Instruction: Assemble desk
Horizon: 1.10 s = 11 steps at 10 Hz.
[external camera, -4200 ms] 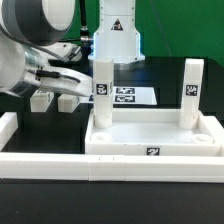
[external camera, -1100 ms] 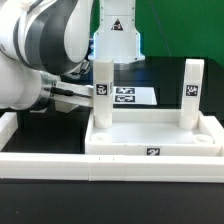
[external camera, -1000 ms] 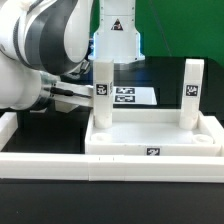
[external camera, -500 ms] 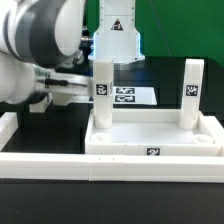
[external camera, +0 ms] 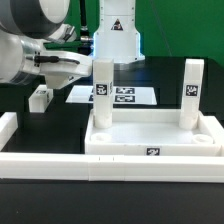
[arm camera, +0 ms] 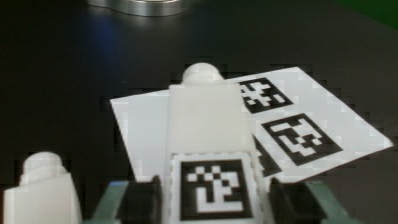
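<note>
The gripper (arm camera: 208,196) gripped a tagged white leg (arm camera: 203,120) between its fingers, above the marker board (arm camera: 306,118) mid-table. A loose leg (external camera: 40,97) lay toward the tabletop's edge on the exterior view's left. The desk slab (external camera: 140,130) sat by the near edge, with an upright leg (external camera: 102,88) and a second upright leg (external camera: 191,88) in its far corners.

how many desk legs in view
4. Two legs stand upright on the desk top, at the exterior view's left and right; one leg lies loose on the table; one leg is in the gripper. Others may be hidden.
</note>
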{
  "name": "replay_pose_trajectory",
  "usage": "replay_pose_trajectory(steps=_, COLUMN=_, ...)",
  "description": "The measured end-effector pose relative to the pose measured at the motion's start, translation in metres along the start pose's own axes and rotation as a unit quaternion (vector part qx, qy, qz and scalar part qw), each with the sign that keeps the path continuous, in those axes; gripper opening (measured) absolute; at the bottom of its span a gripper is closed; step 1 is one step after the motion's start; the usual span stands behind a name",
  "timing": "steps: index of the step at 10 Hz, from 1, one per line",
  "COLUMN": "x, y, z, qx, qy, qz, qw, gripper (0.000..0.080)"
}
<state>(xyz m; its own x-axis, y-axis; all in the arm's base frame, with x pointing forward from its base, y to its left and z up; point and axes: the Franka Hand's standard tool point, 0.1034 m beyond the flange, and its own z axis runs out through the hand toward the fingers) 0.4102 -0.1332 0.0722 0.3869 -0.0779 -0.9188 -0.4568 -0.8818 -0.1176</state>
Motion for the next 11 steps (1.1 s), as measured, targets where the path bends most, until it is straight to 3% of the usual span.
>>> replay_pose_trajectory(steps=3, x=0.013, y=0.001, z=-0.014, qx=-0.009, qy=0.052, qz=-0.008, qw=0.999, gripper=0.0285)
replay_pose_trajectory(steps=7, x=-0.015, y=-0.020, z=-0.056, qx=-0.013, qy=0.149, qz=-0.036, qw=0.988, gripper=0.0285)
replay_pose_trajectory(steps=11, x=-0.006, y=-0.018, z=-0.065, qx=-0.022, qy=0.280, qz=-0.041, qw=0.959, gripper=0.0285)
